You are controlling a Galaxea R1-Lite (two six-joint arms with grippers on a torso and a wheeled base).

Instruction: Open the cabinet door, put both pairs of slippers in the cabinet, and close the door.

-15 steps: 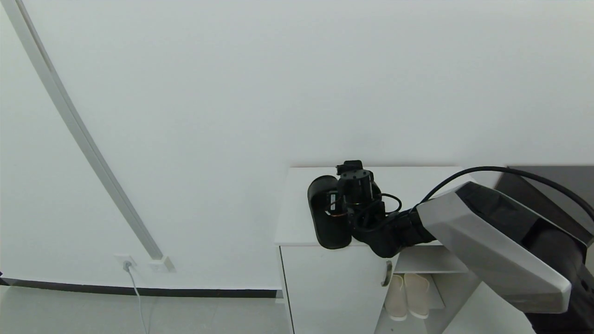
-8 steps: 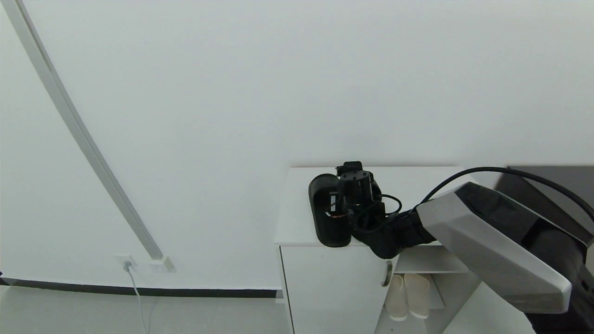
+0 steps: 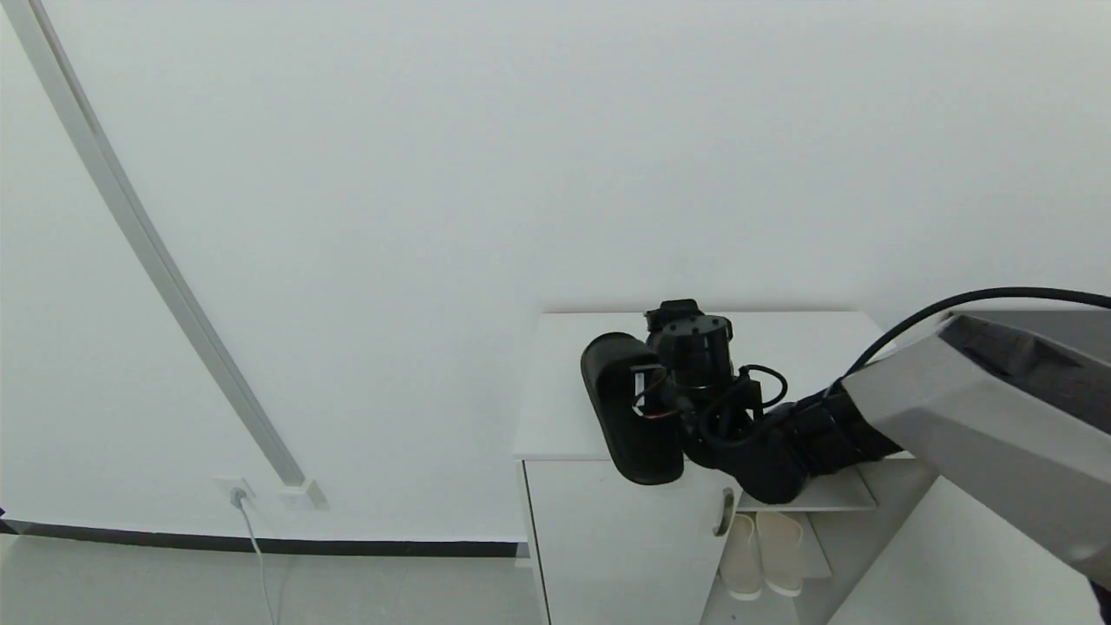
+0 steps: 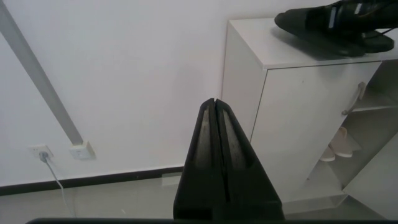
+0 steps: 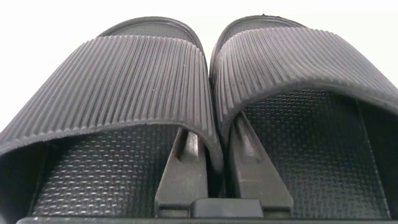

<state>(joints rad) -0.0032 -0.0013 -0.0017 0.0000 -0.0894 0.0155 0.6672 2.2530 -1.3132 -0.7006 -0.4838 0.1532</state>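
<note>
Log the right tool [image 5: 214,152] clamped on the black slippers [image 5: 143,81]: one finger inside each slipper, the two adjoining side walls pinched between. Place the pair over the cabinet top [image 3: 555,408], at its front edge and partly overhanging the shut left door [image 3: 616,547]. Cannot tell whether resting on the top or lifted just clear. Note the left tool [image 4: 216,104] with fingers pressed together on nothing, held low and well apart from the cabinet, off its left side.

Progress:
- Count step one as done, going by the right compartment standing open with its shelf [image 3: 803,499] exposed. Take the white panel at the lower right for the swung-out right door [image 3: 903,573].
- Count the cream slippers [image 3: 764,542] as stowed, side by side on the lower level inside.
- Judge the task roughly half complete.

Remaining:
- Bring the black pair down from the top and into the open compartment.
- Release, withdraw, then swing the door shut.

Expect the shelf above the cream pair to serve; cannot tell the room available there. Watch the pinch on the soft walls during the descent: risk of one slipper working loose.
</note>
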